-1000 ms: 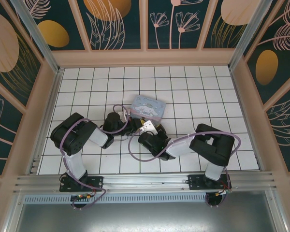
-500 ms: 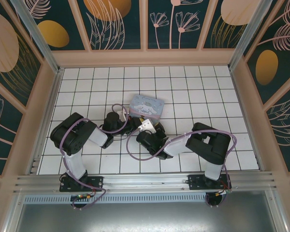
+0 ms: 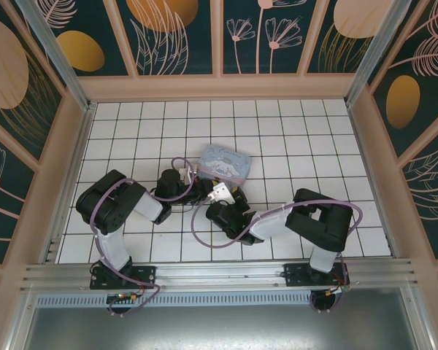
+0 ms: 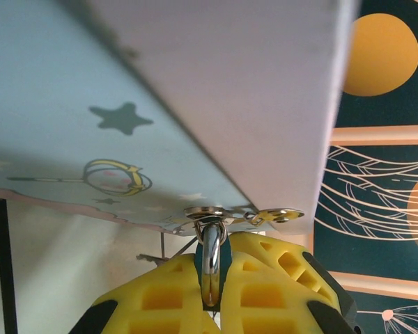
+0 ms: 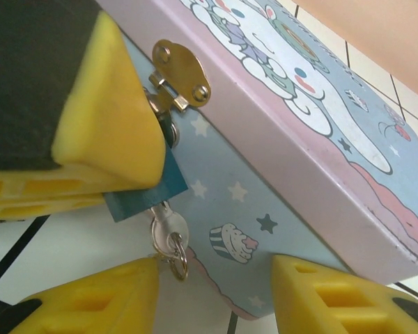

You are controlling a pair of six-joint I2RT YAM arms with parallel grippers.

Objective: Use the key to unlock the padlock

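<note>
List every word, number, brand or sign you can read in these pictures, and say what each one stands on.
No text can be read in any view.
Tin: pictures only, a white cartoon figure, stars and a cupcake; no lettering.
Padlock: no marking on the blue-green part that shows.
Key: its pale head is too blurred to tell whether anything is stamped on it.

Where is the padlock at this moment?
In the right wrist view, left of centre, the padlock hangs from the hasp on the tin's side wall, clamped by the left gripper, with the key sticking out below it.
</note>
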